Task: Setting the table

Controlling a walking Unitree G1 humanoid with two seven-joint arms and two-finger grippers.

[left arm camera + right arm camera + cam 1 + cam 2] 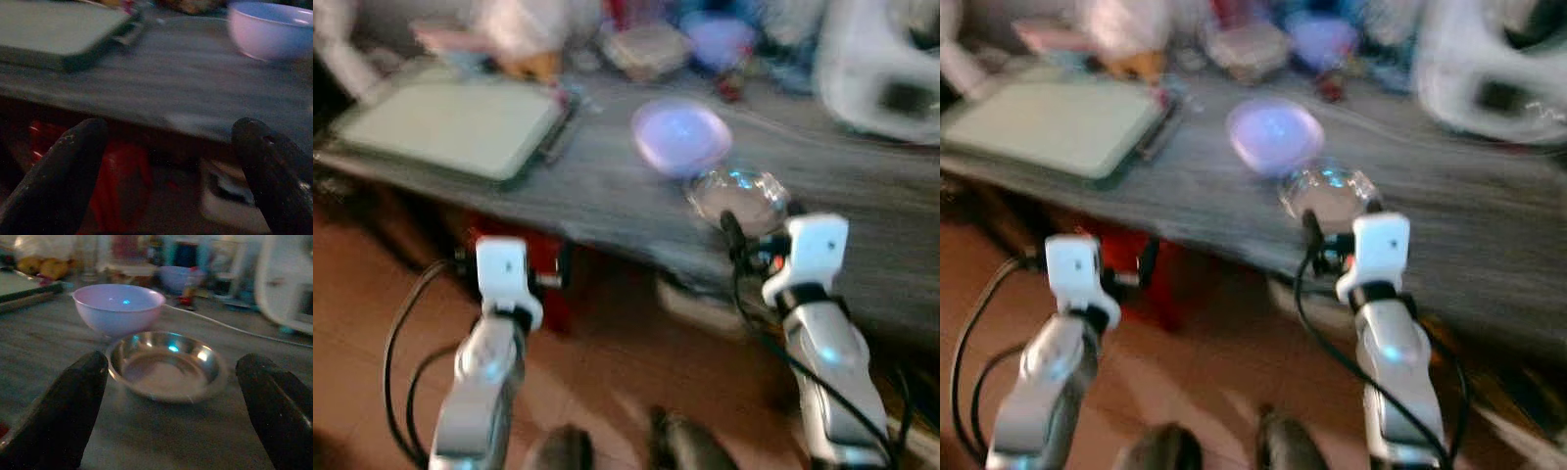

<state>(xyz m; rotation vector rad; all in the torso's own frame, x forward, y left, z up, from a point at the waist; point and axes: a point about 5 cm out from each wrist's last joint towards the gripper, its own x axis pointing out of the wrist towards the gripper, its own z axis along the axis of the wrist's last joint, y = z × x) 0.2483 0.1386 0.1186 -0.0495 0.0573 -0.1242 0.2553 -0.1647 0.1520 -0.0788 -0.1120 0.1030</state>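
Ahead of and below the spread fingers of the right gripper (171, 406), untouched, the steel dish (166, 364) sits on the grey table (44, 333), with the lilac bowl (119, 307) touching its far rim. The left gripper (166, 171) is wide too, short of the table edge, facing a green tray (54, 27).
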